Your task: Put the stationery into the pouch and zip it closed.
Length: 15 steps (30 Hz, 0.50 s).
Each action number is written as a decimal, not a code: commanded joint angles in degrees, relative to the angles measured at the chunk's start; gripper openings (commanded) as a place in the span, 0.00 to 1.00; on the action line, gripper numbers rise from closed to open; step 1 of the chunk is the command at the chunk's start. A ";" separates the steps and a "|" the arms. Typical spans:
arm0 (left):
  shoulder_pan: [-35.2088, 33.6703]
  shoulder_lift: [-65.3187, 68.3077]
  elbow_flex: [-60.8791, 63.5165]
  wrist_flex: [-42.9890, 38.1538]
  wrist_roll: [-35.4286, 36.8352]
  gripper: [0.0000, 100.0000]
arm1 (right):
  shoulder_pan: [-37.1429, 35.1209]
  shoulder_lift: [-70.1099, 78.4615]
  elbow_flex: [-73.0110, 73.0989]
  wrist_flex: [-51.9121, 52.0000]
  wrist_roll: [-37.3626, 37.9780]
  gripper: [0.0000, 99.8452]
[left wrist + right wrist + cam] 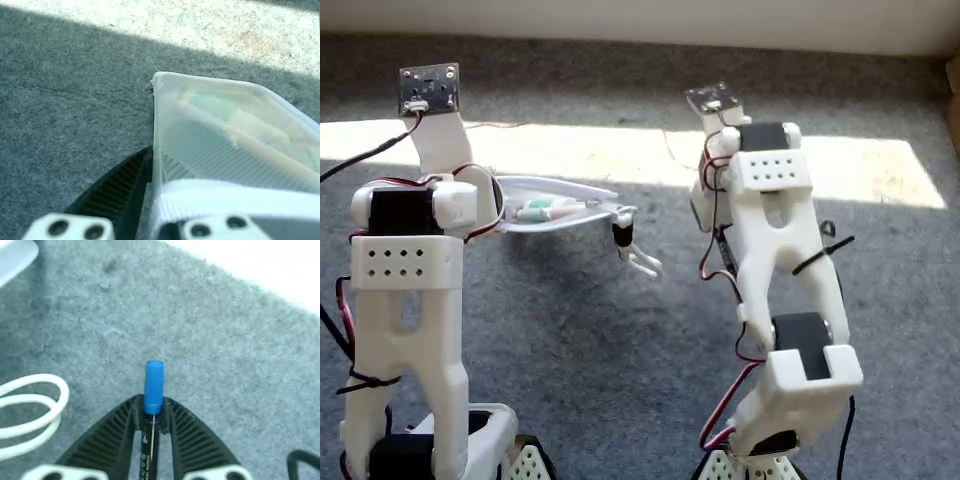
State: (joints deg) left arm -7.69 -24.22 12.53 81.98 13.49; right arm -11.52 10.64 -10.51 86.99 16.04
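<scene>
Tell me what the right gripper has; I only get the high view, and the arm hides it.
Observer: The right gripper is shut on a pen with a blue cap; the cap sticks out past the fingertips.
Operator: Report the left arm's grip next.
Observer: The left gripper is clamped on one end of the mesh pouch, with a black finger beside the pouch's edge.
</scene>
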 commanded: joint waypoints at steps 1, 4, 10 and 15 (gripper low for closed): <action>1.27 0.66 -0.31 -1.14 0.79 0.01 | 0.40 -8.04 -2.95 4.26 -0.70 0.01; 2.42 0.84 -0.13 -1.14 0.79 0.01 | 0.40 -10.15 -2.95 5.49 -0.70 0.01; 2.51 0.75 -0.31 -1.14 0.79 0.01 | 0.04 -14.90 -2.95 9.54 -0.70 0.01; 2.51 0.66 -0.04 -1.93 2.20 0.01 | -1.36 -20.35 -1.01 11.30 -2.55 0.01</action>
State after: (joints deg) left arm -6.37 -24.22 12.53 81.89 13.49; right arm -11.78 -2.99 -10.51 96.92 16.04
